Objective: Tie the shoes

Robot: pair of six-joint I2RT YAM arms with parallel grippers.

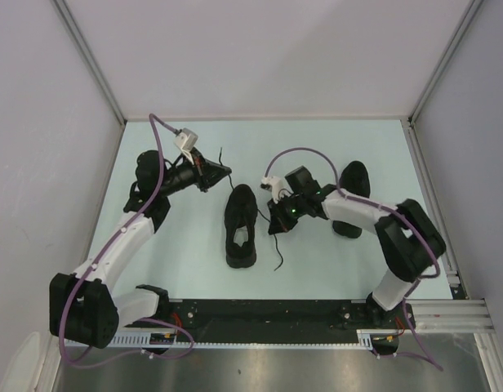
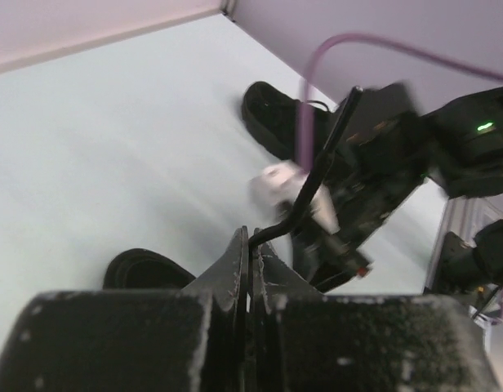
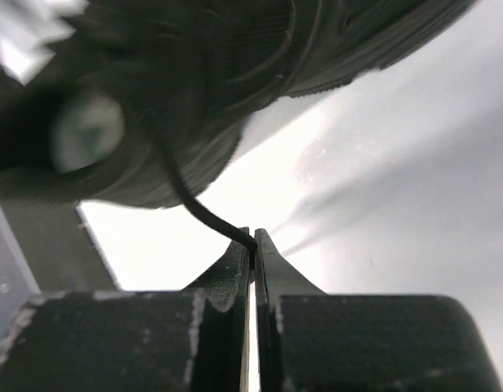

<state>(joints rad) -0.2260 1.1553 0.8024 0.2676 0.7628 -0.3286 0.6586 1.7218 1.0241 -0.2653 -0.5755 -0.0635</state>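
The black sneaker [image 1: 240,224] lies mid-table, toe pointing away from the arm bases. My left gripper [image 1: 227,171] is just beyond its toe, to the left, and is shut on a thin black lace [image 2: 315,173], which rises from the fingertips in the left wrist view [image 2: 253,238]. My right gripper [image 1: 274,219] is beside the sneaker's right side and is shut on the other lace [image 3: 194,206]. That lace runs from the fingertips [image 3: 253,238] up to the sneaker [image 3: 235,73]. A loose lace end [image 1: 278,260] trails on the table right of the sneaker.
A black rounded shape [image 1: 353,181] sits on the table behind the right forearm, also in the left wrist view [image 2: 272,118]; I cannot tell what it is. Walls close in the pale table [image 1: 194,269] on the left, back and right. Purple cables [image 1: 158,163] loop over both arms.
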